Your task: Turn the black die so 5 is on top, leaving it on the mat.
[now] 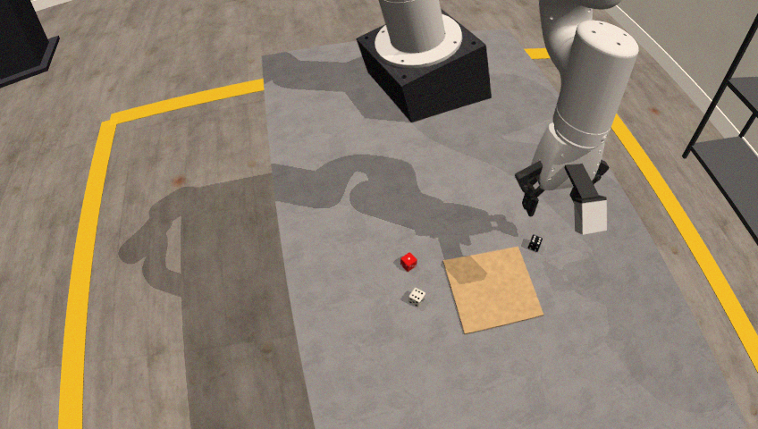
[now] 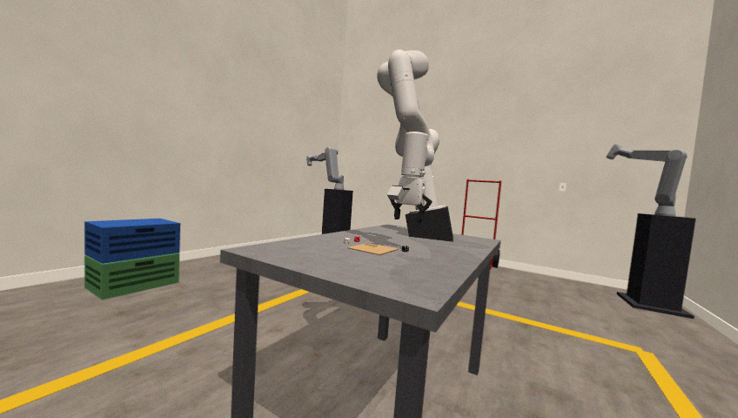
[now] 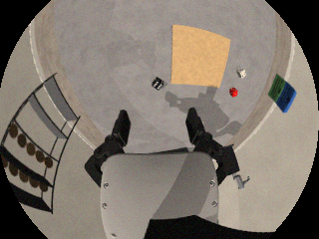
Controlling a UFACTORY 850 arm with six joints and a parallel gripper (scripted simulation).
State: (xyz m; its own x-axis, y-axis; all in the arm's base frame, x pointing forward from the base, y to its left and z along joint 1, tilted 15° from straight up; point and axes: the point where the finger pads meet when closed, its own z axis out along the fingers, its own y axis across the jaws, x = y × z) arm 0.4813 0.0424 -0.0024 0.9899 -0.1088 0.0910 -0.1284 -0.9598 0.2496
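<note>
The black die point(image 1: 534, 242) point(image 2: 405, 248) point(image 3: 158, 83) lies flat on the grey table, just off the far right corner of the tan mat point(image 1: 494, 290) point(image 2: 372, 249) point(image 3: 199, 56), and does not touch it. Its white pips are too small to read for certain. My gripper point(image 1: 563, 199) point(image 2: 409, 211) point(image 3: 158, 116) is open and empty. It hangs well above the table, a little behind the black die. The red die point(image 1: 408, 261) point(image 2: 357, 239) point(image 3: 234, 92) and the white die point(image 1: 416, 296) point(image 2: 346, 239) point(image 3: 242, 74) lie on the table left of the mat, apart from each other.
The arm's black base block point(image 1: 425, 74) stands at the back of the table. A dark shelf rack point(image 1: 734, 132) stands off the table's right side. Blue and green crates point(image 2: 131, 248) and other robot arms on pedestals stand far off on the floor.
</note>
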